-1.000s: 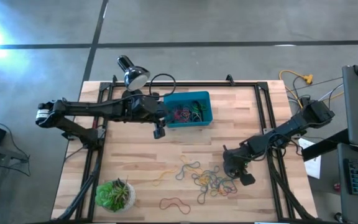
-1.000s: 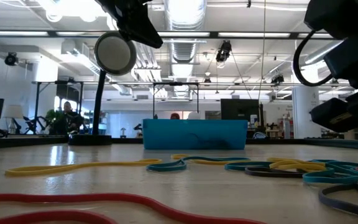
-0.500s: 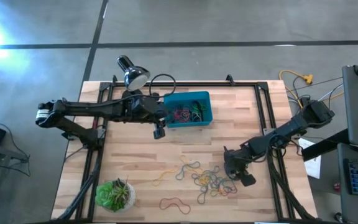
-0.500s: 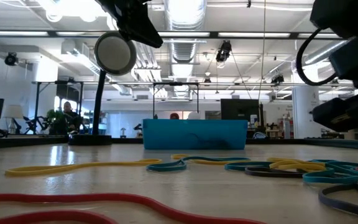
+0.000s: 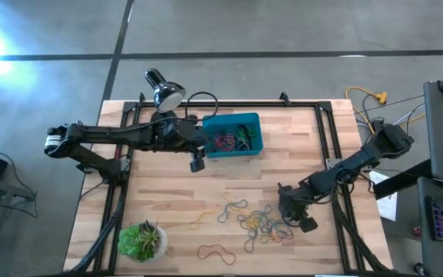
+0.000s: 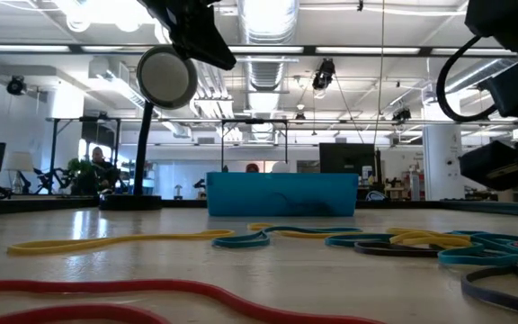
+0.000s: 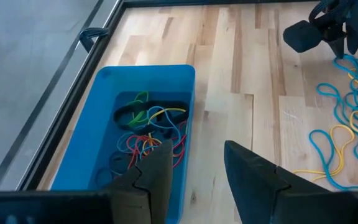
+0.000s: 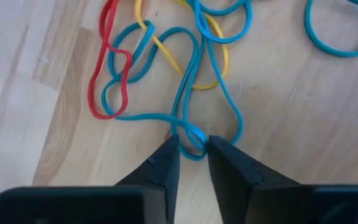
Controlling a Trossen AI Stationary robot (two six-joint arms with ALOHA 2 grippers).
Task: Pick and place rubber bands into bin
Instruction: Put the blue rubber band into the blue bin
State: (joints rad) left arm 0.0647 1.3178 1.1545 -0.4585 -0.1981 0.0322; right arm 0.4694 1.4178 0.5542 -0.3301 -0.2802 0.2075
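A pile of coloured rubber bands (image 5: 260,223) lies on the wooden table near its front edge. More bands (image 7: 148,127) lie inside the teal-blue bin (image 5: 233,117) at the far middle. My right gripper (image 8: 192,149) points steeply down at the pile's right side, open by a narrow gap. Its fingertips stand on either side of the looped end of a blue band (image 8: 188,134) that lies flat on the wood. My left gripper (image 7: 194,162) hangs open and empty above the table by the bin's near left corner. My right gripper comes from above, slanting from the table's right, with one fingertip (image 8: 171,144) on each side of the blue band's loop end (image 8: 194,152). The band lies slack on the table. Whether the fingertips touch it I cannot tell.
A red band (image 5: 216,251) lies apart from the pile toward the front left, and a yellow band lies to the pile's left. A potted plant (image 5: 142,240) stands at the near left corner, a desk lamp (image 5: 164,88) at the far left. Black rails (image 5: 325,131) run along the table's edges.
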